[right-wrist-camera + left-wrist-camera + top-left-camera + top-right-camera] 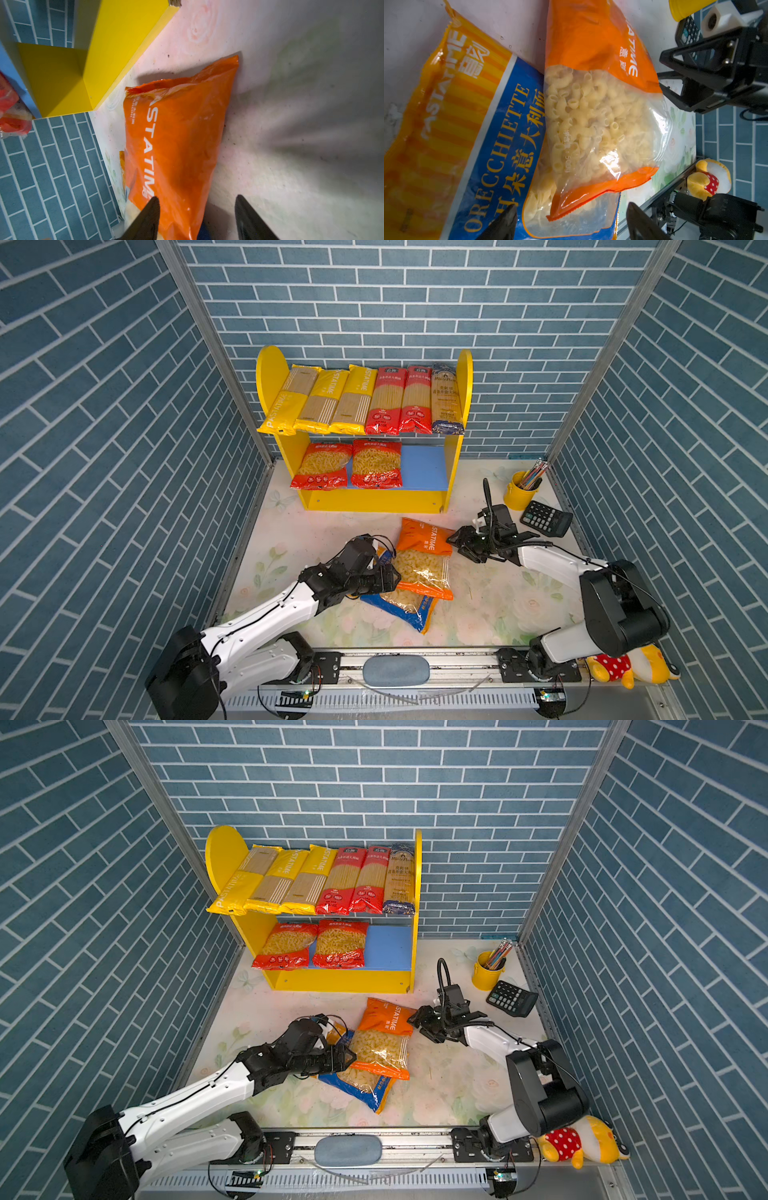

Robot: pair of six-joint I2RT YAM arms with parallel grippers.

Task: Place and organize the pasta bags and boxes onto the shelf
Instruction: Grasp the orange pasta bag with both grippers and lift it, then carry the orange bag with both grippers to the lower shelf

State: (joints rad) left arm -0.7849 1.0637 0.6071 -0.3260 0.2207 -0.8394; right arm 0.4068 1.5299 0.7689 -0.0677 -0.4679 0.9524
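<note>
Far right on the surface (pixel 498 593): pencil cup (pixel 517 491) and calculator (pixel 546 518), well apart from the bags. Before the shelf (pixel 453 472): orange bag (pixel 424 560), clear macaroni window, lying across blue bag (pixel 409 605). Left gripper (pixel 571 206) spread over both; right gripper (pixel 197 197) spread at the orange bag's corner, pinching nothing.

Blue bag (pixel 500 145): ORECCHIETTE. Orange bag (pixel 384 1040): PASTATIME. Yellow spaghetti pack (pixel 286 402): PASTATIME.
</note>
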